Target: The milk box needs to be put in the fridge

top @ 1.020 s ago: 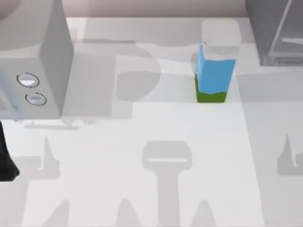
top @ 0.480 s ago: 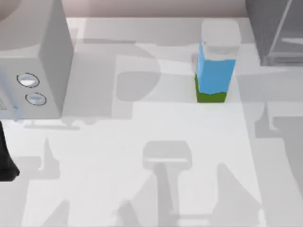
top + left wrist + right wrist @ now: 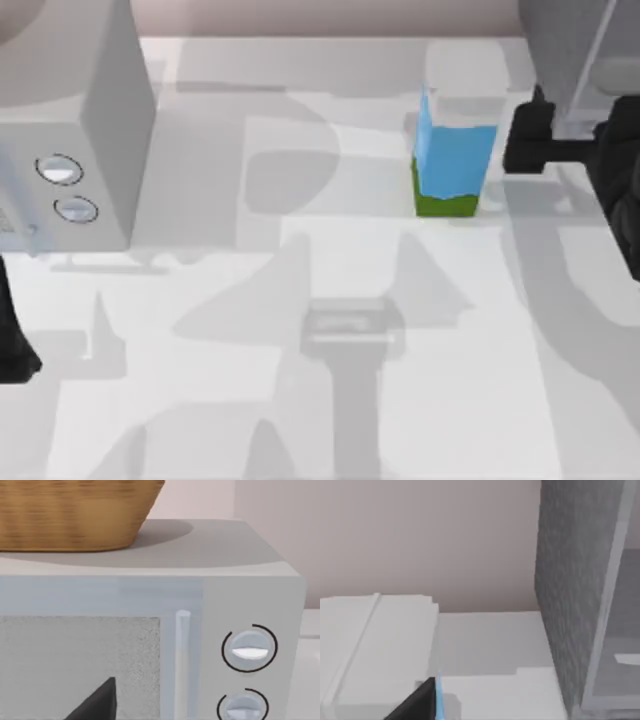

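Note:
The milk box [image 3: 452,165] stands upright on the white table, back and right of centre, light blue above a green base. My right gripper [image 3: 520,140] hangs just to its right, close to the carton and apart from it. The right wrist view catches a thin blue edge of the milk box [image 3: 439,695] beside a dark part of that gripper. The fridge [image 3: 570,60] is the dark grey speckled cabinet at the back right corner, right behind my right gripper, and its wall and pale edge [image 3: 575,580] rise close by. My left arm [image 3: 12,345] stays parked at the table's left edge.
A light grey box with two round knobs [image 3: 70,150] fills the back left of the table. The left wrist view faces its front [image 3: 200,645], and a wicker basket [image 3: 70,515] sits on top of it. A pale wall runs behind the table.
My right arm has come in from the right and now hangs beside the milk box. The milk box and my left arm have not moved.

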Robot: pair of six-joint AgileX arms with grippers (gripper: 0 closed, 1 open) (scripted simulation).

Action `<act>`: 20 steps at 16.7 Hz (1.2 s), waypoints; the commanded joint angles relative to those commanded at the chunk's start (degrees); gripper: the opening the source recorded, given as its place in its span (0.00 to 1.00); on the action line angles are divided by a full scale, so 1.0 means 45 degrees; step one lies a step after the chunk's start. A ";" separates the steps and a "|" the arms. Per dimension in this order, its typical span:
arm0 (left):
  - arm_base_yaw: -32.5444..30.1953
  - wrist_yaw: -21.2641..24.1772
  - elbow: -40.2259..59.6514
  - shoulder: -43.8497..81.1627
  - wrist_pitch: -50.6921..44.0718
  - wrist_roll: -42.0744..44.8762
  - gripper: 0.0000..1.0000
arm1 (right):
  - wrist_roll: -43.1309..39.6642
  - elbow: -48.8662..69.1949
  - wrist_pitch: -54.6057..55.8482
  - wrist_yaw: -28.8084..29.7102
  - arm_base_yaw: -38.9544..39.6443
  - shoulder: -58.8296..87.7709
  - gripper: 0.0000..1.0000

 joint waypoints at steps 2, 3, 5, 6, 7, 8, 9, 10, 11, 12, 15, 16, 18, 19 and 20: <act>0.0000 0.0000 0.0000 0.0000 0.0000 0.0000 1.00 | 0.0135 0.0854 0.1029 0.0588 0.0578 0.2094 1.00; 0.0000 0.0000 0.0000 0.0000 0.0000 0.0000 1.00 | 0.0194 0.1249 0.1503 0.0859 0.0843 0.3060 1.00; 0.0000 0.0000 0.0000 0.0000 0.0000 0.0000 1.00 | 0.0300 0.1957 0.2355 0.1343 0.1315 0.4790 1.00; 0.0000 0.0000 0.0000 0.0000 0.0000 0.0000 1.00 | 0.0345 0.2261 0.2721 0.1550 0.1518 0.5531 1.00; 0.0000 0.0000 0.0000 0.0000 0.0000 0.0000 1.00 | 0.0385 0.2527 0.3041 0.1732 0.1696 0.6183 1.00; 0.0000 0.0000 0.0000 0.0000 0.0000 0.0000 1.00 | 0.0421 0.2753 0.3313 0.1888 0.1849 0.6740 1.00; 0.0000 0.0000 0.0000 0.0000 0.0000 0.0000 1.00 | 0.0451 0.2935 0.3533 0.2015 0.1975 0.7197 1.00; 0.0000 0.0000 0.0000 0.0000 0.0000 0.0000 1.00 | 0.0474 0.3074 0.3700 0.2112 0.2070 0.7548 1.00; 0.0000 0.0000 0.0000 0.0000 0.0000 0.0000 1.00 | 0.0491 0.3165 0.3811 0.2176 0.2134 0.7784 1.00; 0.0000 0.0000 0.0000 0.0000 0.0000 0.0000 1.00 | 0.0499 0.3209 0.3864 0.2207 0.2165 0.7898 1.00; 0.0000 0.0000 0.0000 0.0000 0.0000 0.0000 1.00 | 0.0499 0.3209 0.3864 0.2207 0.2165 0.7898 1.00; 0.0000 0.0000 0.0000 0.0000 0.0000 0.0000 1.00 | 0.0499 0.3209 0.3864 0.2207 0.2165 0.7898 1.00; 0.0000 0.0000 0.0000 0.0000 0.0000 0.0000 1.00 | 0.0489 0.3195 0.3830 0.2169 0.2093 0.7891 1.00; 0.0000 0.0000 0.0000 0.0000 0.0000 0.0000 1.00 | 0.0474 0.3355 0.3802 0.2117 0.2054 0.7988 1.00; 0.0000 0.0000 0.0000 0.0000 0.0000 0.0000 1.00 | 0.0447 0.3603 0.3748 0.2039 0.1983 0.8151 1.00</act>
